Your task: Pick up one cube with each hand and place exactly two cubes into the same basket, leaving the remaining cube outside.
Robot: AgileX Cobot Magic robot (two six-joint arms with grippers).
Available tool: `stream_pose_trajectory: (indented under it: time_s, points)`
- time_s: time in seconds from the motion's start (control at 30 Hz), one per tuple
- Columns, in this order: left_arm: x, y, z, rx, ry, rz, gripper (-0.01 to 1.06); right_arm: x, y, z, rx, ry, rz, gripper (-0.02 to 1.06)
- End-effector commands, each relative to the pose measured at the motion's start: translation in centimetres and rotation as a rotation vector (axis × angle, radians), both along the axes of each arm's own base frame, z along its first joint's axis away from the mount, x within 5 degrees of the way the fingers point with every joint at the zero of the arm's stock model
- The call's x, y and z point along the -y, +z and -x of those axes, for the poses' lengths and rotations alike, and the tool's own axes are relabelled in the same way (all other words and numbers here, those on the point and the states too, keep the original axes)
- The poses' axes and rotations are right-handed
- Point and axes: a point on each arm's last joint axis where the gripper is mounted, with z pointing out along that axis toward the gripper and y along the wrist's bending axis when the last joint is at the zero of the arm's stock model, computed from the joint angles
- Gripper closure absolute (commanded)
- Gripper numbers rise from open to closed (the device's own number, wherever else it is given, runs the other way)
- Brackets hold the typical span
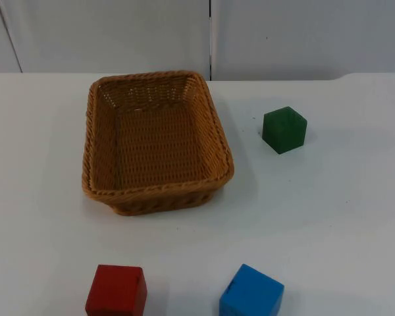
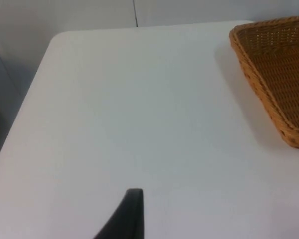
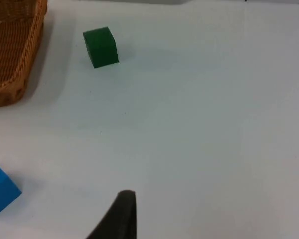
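Counter: white, carrying the basket and all three cubes; it ends at the grey partition wall behind the basket.
Basket: brown woven wicker, rectangular, standing upright on the counter with nothing inside it. One of its corners and a stretch of rim appear in the left wrist view, another corner in the right wrist view.
Red cube: on the counter in front of the basket, toward the basket's left front corner, well apart from it.
Blue cube: on the counter in front of the basket, beyond its right front corner, beside the red cube with a gap between them; one part of it shows in the right wrist view.
Green cube: on the counter to the right of the basket, near its right wall but not touching, turned at a slight angle.
Left gripper: a single black fingertip above bare counter, to the left of the basket; I cannot tell whether it is open or closed.
Right gripper: a single black fingertip above bare counter, to the right of the basket, apart from the green and blue cubes; I cannot tell whether it is open or closed.
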Motion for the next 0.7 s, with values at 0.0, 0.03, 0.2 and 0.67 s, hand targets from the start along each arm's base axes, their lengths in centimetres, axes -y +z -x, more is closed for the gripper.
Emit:
stream_pose_trajectory:
  time_s: [0.0, 0.03, 0.2, 0.67]
  points:
    - [0.2, -0.1, 0.0, 0.005, -0.012, 0.025, 0.0, -0.1, 0.6, -1.0, -0.019, -0.009, 0.0, -0.01]
    - [0.2, -0.1, 0.0, 0.005, -0.012, 0.025, 0.0, -0.1, 0.6, -1.0, -0.019, -0.009, 0.0, -0.01]
    - [0.6, 0.1, 0.1, 0.01, -0.041, 0.074, 0.0, -0.3, 1.2, -2.9, -0.039, -0.011, 0.0, -0.01]
    - [0.9, 0.9, -3.1, -0.17, -0.059, 0.126, 0.0, -0.8, 1.8, -6.0, -0.134, 0.002, -0.015, -0.01]
